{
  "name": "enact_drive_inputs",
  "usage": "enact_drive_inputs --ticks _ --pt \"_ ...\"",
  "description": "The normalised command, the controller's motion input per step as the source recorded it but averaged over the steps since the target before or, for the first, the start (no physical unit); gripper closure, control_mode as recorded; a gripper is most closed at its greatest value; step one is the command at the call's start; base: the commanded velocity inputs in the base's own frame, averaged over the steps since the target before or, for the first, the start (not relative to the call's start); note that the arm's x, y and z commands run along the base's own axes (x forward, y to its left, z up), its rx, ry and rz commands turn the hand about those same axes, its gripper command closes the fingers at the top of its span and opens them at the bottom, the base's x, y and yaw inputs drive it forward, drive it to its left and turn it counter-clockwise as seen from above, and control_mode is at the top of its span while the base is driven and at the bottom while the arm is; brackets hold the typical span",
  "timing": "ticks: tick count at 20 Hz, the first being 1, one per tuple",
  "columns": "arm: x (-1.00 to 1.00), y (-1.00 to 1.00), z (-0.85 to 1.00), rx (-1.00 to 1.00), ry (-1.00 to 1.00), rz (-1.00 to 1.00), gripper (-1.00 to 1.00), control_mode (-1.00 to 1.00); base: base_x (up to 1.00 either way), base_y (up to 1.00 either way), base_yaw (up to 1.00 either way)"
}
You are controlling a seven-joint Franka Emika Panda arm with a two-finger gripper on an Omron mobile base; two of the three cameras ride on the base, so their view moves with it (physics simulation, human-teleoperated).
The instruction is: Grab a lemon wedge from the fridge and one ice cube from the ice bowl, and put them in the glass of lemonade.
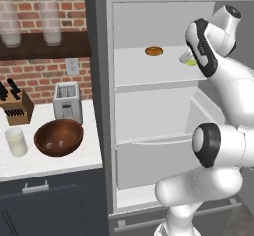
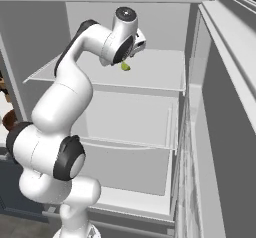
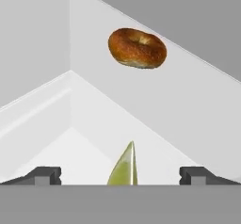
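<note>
The fridge [image 1: 149, 111] stands open, showing its white shelves. On the top shelf lies the small yellow-green lemon wedge [image 1: 188, 61] [image 2: 125, 66] [image 3: 124, 169]. My gripper [image 3: 120, 176] is reached in at that shelf, open, with its fingertips [image 3: 44, 175] on either side of the wedge and not touching it. On the counter left of the fridge sit the reddish-brown wooden ice bowl [image 1: 58, 137] and, left of it, the glass of lemonade [image 1: 16, 142].
A round orange-brown bagel [image 1: 154, 50] [image 3: 137, 48] lies further back on the same shelf. A toaster [image 1: 67, 101] and a knife block [image 1: 15, 106] stand behind the bowl. Two frosted glasses [image 1: 49, 22] are on a wall shelf. The fridge door [image 2: 225, 132] hangs open at the right.
</note>
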Motion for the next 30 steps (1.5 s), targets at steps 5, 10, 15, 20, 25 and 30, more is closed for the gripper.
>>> enact_drive_inputs --ticks 5,10,15,20,25,30 --pt "0.32 -0.06 -0.11 0.0 0.08 -0.05 -1.0 -1.0 0.0 0.0 0.0" --pt "0.28 -0.05 0.0 0.0 0.05 -0.06 -1.0 -1.0 0.0 0.0 0.0" --pt "0.19 -0.07 0.0 0.01 0.05 -0.06 -1.0 -1.0 0.0 0.0 0.0" --pt "-0.42 -0.02 0.0 0.04 -0.02 0.0 -1.0 -1.0 0.0 0.0 0.0" --pt "-0.36 0.0 0.0 0.01 -0.07 0.0 -1.0 -1.0 0.0 0.0 0.0" --pt "-0.02 0.0 -0.15 0.0 -0.01 0.0 -1.0 -1.0 0.0 0.0 0.0"
